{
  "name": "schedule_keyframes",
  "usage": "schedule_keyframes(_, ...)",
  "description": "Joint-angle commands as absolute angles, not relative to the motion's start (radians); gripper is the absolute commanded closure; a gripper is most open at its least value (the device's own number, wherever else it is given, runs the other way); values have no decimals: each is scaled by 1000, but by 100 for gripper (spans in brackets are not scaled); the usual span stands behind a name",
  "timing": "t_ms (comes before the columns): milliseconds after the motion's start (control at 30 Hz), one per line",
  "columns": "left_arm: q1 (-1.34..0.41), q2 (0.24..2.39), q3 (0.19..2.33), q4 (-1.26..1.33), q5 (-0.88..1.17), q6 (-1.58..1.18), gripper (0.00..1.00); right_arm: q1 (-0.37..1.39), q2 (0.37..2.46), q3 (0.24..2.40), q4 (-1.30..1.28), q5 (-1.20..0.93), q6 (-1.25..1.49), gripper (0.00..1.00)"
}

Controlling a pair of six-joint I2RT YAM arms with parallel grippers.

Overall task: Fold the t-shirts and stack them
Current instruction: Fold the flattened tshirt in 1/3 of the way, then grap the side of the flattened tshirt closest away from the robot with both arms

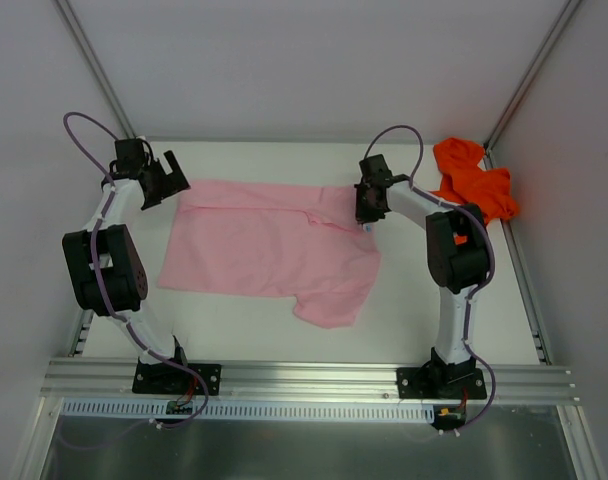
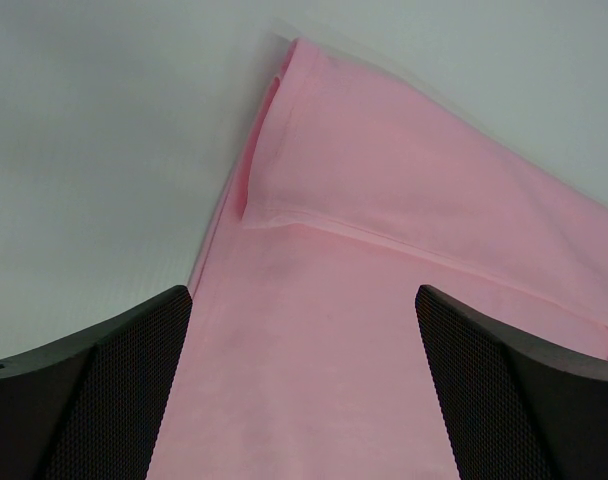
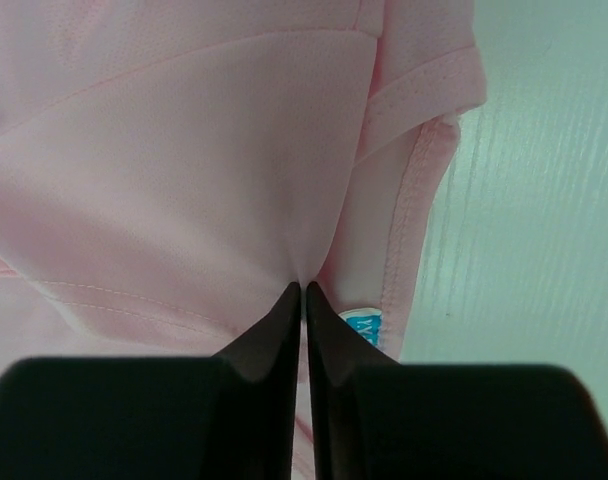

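Right wrist only, blue label [image 3: 362, 325], right hand [image 3: 304, 290] pinching pink t-shirt [image 3: 184, 150]

Plain pink t-shirt [image 1: 254, 240], orange t-shirt [image 1: 474, 180], black grippers.

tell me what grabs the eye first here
The pink shirt lies spread across the middle of the top view, a strip along its far edge folded over. The orange shirt sits crumpled at the far right. The right gripper is shut on the pink shirt near its collar, while the left gripper is open above its far left corner.
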State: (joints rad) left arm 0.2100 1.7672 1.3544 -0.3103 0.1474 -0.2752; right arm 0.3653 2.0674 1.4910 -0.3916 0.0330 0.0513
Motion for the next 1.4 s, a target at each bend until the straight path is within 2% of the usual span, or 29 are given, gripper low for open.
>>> schedule_keyframes(0, 210, 1706, 1338, -290, 137, -291, 5, 368, 2009, 1480, -423, 60, 37, 91)
schedule_keyframes(67, 210, 1701, 1335, -294, 129, -294, 5, 368, 2005, 1473, -423, 42, 41, 82)
schedule_keyframes(100, 209, 1700, 1336, -301, 127, -293, 5, 368, 2000, 1471, -425, 31, 40, 72)
schedule_keyframes(133, 210, 1694, 1338, -308, 123, -295, 5, 368, 1993, 1473, -429, 17, 38, 53)
schedule_keyframes(200, 209, 1674, 1347, -345, 97, -302, 5, 368, 1944, 1477, -436, 11, 26, 38)
schedule_keyframes(267, 209, 1651, 1344, -386, 74, -304, 5, 368, 1898, 1485, -448, 11, 15, 30)
schedule_keyframes(300, 210, 1617, 1338, -402, 60, -307, 5, 368, 1850, 1502, -457, 11, 9, 22)
schedule_keyframes(400, 209, 1521, 1275, -451, 6, -327, 5, 368, 1743, 1503, -500, 9, -28, 11)
schedule_keyframes(500, 209, 1409, 1191, -510, -87, -371, 6, 371, 1649, 1431, -523, 11, -14, 9)
schedule_keyframes(867, 210, 957, 899, -721, -205, -575, 9, 429, 1081, 769, -581, -80, 241, 10)
schedule_keyframes(1000, 210, 815, 815, -775, -209, -618, 9, 442, 924, 616, -620, -144, 325, 13)
schedule_keyframes(1167, 209, 788, 718, -799, -166, -695, 9, 503, 801, 497, -600, -258, 396, 16)
schedule_keyframes(1267, 210, 814, 733, -795, -155, -681, 8, 531, 788, 497, -603, -235, 357, 15)
schedule_keyframes(1367, 209, 825, 765, -782, -211, -672, 8, 546, 799, 457, -520, -307, 429, 16)
